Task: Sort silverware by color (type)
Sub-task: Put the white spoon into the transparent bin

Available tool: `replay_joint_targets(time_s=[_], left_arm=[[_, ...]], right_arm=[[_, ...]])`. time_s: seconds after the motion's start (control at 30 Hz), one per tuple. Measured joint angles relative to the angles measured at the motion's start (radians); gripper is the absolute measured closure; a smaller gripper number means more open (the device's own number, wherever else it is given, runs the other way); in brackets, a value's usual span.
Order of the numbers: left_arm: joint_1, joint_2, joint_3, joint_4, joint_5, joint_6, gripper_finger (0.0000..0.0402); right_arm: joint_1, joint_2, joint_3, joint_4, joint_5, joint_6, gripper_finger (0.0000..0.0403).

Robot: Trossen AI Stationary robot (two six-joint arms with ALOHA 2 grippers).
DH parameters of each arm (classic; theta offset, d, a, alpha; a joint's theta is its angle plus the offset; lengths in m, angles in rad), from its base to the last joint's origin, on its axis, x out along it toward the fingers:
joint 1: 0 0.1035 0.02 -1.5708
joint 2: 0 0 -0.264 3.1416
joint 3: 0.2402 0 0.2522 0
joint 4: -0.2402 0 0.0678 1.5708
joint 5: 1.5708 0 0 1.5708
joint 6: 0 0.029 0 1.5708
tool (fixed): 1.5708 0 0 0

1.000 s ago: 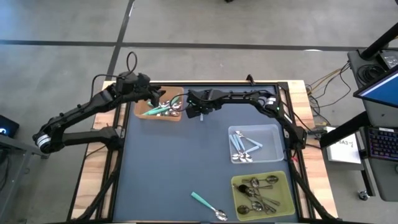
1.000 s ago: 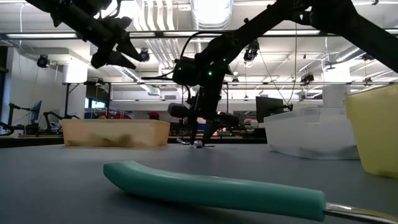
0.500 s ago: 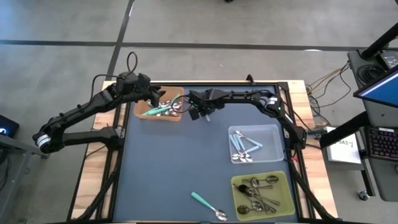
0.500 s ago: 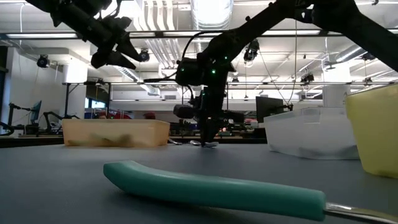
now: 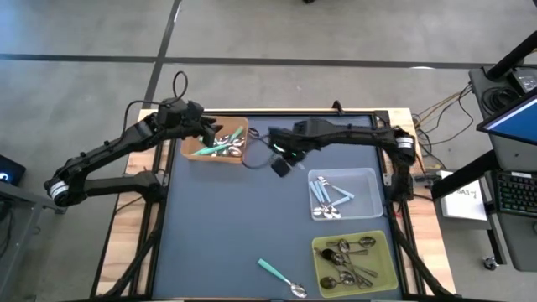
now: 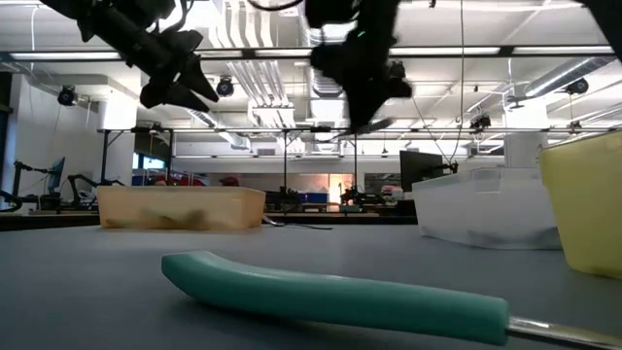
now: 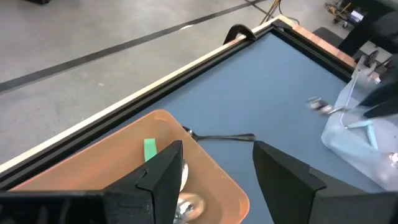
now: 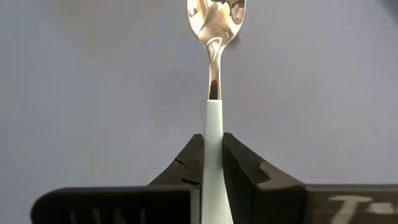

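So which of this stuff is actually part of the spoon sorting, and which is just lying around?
Part of the job:
- light-blue-handled spoon, held in the right gripper
- orange bin
- clear bin
- yellow-green bin
- teal spoon on the mat
- dark metal spoon beside the orange bin

Just lying about:
- keyboard off the table

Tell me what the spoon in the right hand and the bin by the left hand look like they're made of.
Spoon: mirror-bright bowl and neck, likely polished metal; the pale blue handle looks matte, probably plastic. Orange bin: smooth, thin rounded rim, slightly see-through in the low view, so probably plastic.
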Motion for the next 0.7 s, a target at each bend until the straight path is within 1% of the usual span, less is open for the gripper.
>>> replay_joint_targets(time_s=[0.1, 0.17, 0.27, 0.37, 0.43, 0.5, 0.57, 0.63, 0.7], left_arm=[[0.000, 0.000, 0.000, -0.013, 0.000, 0.000, 0.0223], [0.000, 0.000, 0.000, -0.013, 0.000, 0.000, 0.0223], [0.000, 0.002, 0.000, -0.013, 0.000, 0.000, 0.0223], [0.000, 0.003, 0.000, -0.012, 0.007, 0.001, 0.0223], [0.000, 0.004, 0.000, -0.006, 0.015, 0.020, 0.0223], [0.000, 0.006, 0.000, -0.002, 0.067, 0.068, 0.0223], [-0.001, 0.016, 0.000, 0.008, 0.142, 0.117, 0.0223], [-0.001, 0.031, 0.000, 0.009, 0.218, 0.154, 0.0223], [-0.001, 0.049, 0.000, 0.013, 0.270, 0.182, 0.0223]], right_arm=[[0.061, -0.054, -0.048, -0.151, 0.004, 0.079, 0.0378], [0.111, -0.097, -0.094, -0.195, 0.002, 0.168, 0.0378], [0.191, -0.175, -0.186, -0.188, -0.032, 0.272, 0.0378], [0.267, -0.218, -0.289, -0.161, -0.078, 0.344, 0.0378], [0.307, -0.239, -0.355, -0.160, -0.082, 0.394, 0.0378], [0.329, -0.266, -0.414, -0.159, -0.086, 0.439, 0.0378], [0.336, -0.286, -0.475, -0.149, -0.089, 0.450, 0.0378], [0.336, -0.300, -0.534, -0.113, -0.113, 0.426, 0.0376], [0.336, -0.315, -0.591, -0.084, -0.132, 0.388, 0.0375]])
